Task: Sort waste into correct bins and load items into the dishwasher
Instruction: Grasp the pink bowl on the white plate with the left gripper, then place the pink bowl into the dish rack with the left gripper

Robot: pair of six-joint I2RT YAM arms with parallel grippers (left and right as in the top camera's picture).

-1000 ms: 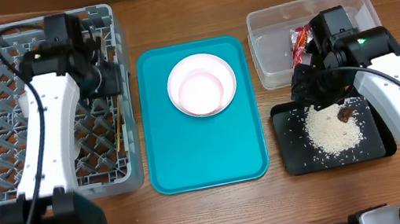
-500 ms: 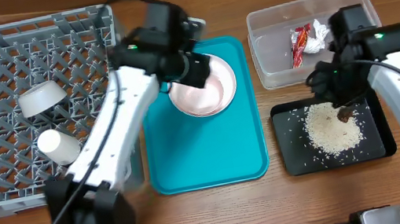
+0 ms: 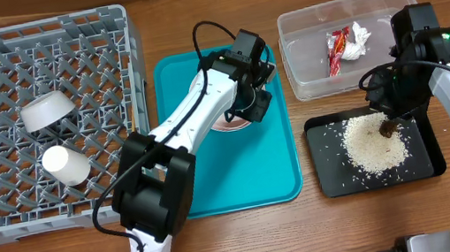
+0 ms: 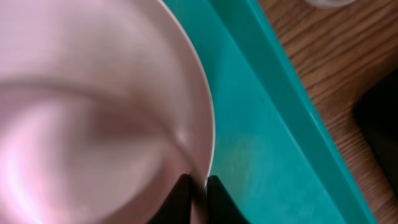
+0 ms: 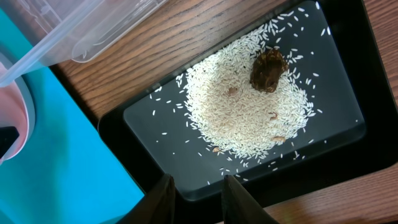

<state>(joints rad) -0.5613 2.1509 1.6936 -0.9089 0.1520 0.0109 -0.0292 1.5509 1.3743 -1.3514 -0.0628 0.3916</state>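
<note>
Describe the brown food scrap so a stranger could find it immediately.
Find the shallow black tray right of the teal tray. A pile of white rice lies in it; the scrap is the only dark brown lump among pale grains.

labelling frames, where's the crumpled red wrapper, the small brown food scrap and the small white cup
crumpled red wrapper [image 3: 338, 48], overhead view, its red middle.
small brown food scrap [image 5: 268, 70], right wrist view, its top.
small white cup [image 3: 66, 165], overhead view, its side wall.

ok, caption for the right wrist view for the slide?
Open right gripper above the black tray of rice and a brown scrap.
</note>
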